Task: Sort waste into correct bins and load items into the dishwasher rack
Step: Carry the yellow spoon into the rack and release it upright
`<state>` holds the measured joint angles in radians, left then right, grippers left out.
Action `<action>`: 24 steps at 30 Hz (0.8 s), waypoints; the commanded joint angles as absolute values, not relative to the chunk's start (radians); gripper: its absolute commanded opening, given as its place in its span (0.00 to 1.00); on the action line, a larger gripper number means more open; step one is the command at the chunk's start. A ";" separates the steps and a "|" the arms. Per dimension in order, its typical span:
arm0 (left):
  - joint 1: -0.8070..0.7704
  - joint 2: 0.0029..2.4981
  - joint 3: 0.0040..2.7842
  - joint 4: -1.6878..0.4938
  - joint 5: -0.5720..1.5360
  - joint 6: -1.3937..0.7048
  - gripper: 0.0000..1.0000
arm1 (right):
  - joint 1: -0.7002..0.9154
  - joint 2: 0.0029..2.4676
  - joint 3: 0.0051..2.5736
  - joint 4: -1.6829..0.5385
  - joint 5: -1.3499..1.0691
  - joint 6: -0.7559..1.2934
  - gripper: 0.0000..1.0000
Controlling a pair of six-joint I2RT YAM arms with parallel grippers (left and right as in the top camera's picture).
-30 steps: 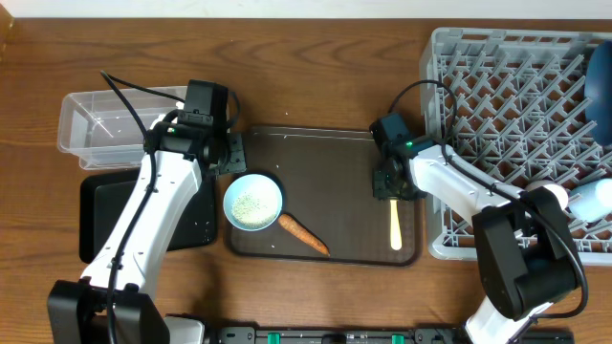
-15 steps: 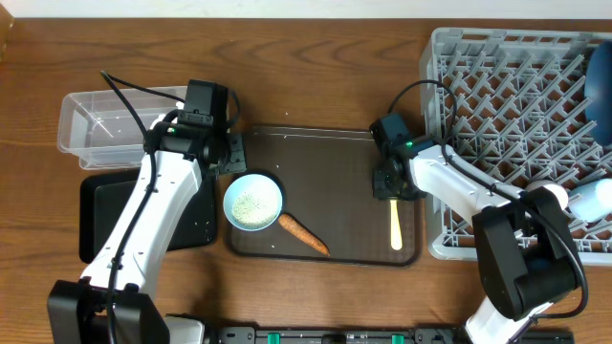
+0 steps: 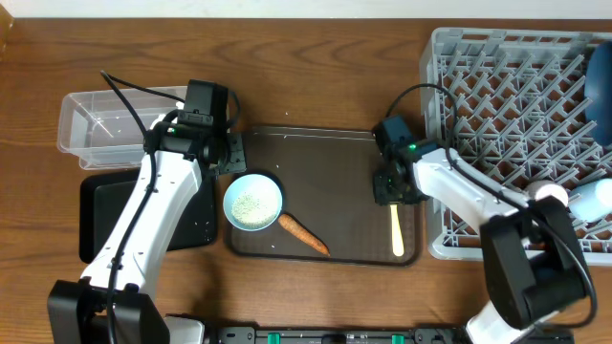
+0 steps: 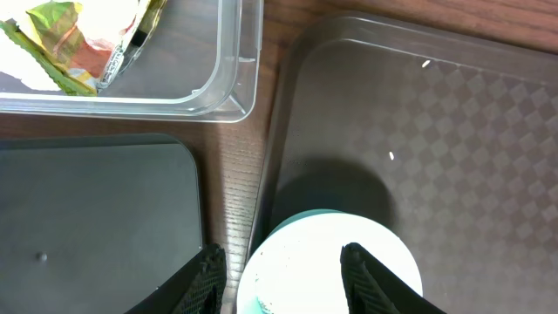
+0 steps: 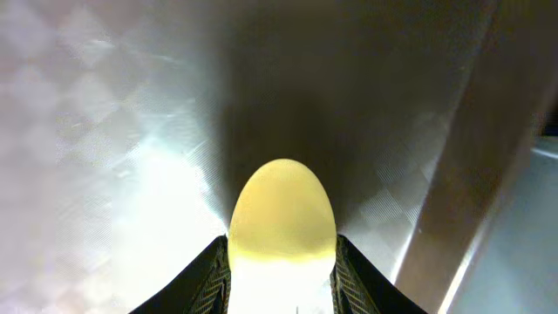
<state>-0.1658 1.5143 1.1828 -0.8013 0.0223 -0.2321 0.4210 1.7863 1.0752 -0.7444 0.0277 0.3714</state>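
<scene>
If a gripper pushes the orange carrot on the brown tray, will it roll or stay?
The carrot looks round and tapered, so it would probably roll in a curve. It seems stiff, not floppy. The tray looks smooth, so it may also slide.

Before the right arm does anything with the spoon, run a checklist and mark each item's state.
1. Pale yellow spoon centred between the right gripper fingers: ok.
2. Fingers actually clamped on the spoon: ok; they are closed on it from both sides.
3. Spoon lying flat on the brown tray, nothing on top of it: ok.
4. Carrot apart from the spoon: ok.
5. Dishwasher rack has free grid cells on the side near the tray: ok.
6. Left gripper out of the way: ok; it is open over the rim of the light blue bowl, at the tray's far side.
</scene>
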 commanded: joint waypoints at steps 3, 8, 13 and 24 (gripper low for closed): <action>-0.162 1.515 1.197 -0.803 0.011 -0.237 0.46 | 0.421 1.668 1.074 -0.742 0.019 0.333 0.36; -0.162 1.515 1.197 -0.803 0.011 -0.237 0.46 | 0.395 1.582 1.082 -0.736 0.018 0.297 0.35; -0.162 1.515 1.197 -0.803 0.011 -0.237 0.46 | 0.351 1.497 1.101 -0.741 0.004 0.285 0.32; -0.162 1.515 1.197 -0.803 0.010 -0.237 0.45 | 0.234 1.401 1.209 -0.820 -0.035 0.218 0.32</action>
